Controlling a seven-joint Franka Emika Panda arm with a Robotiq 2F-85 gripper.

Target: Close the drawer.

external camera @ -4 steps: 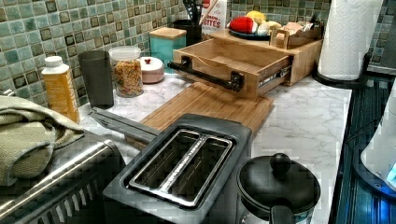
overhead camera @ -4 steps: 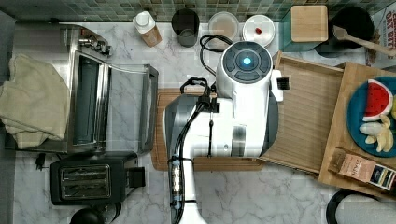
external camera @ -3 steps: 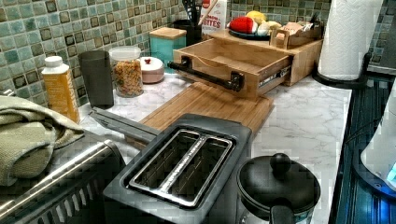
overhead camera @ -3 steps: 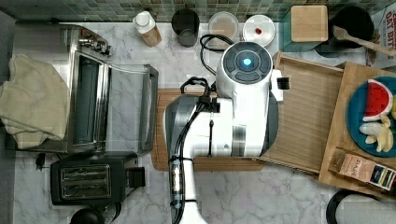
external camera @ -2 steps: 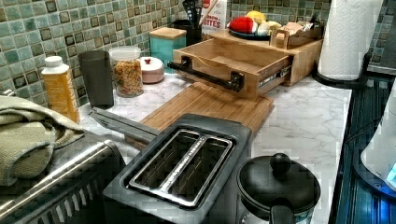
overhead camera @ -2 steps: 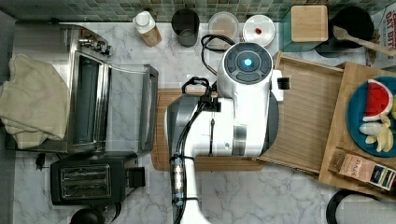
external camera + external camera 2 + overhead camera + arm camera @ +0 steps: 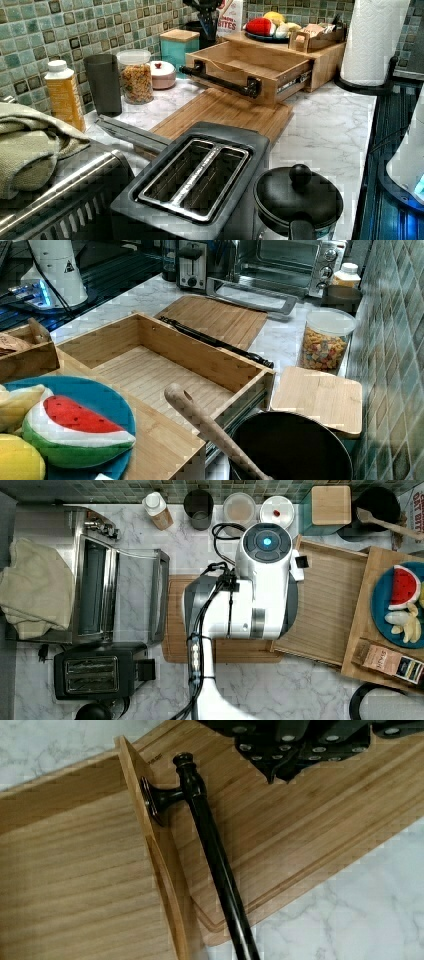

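The drawer is a shallow light-wood tray, pulled out of its wooden cabinet and standing open and empty. It also appears in the left view and the right view. A black bar handle runs along its front wall, above the cutting board. My gripper hangs over the cutting board, a short way out from the handle's end and not touching it. From above, the white arm hides the drawer's front and handle.
A toaster and toaster oven stand at the top view's left. Jars and a bottle line the tiled wall. A plate of fruit sits on the cabinet. A kettle and paper towel roll stand on the counter.
In the top view the arm has turned slightly. The drawer stands just as far open as before.
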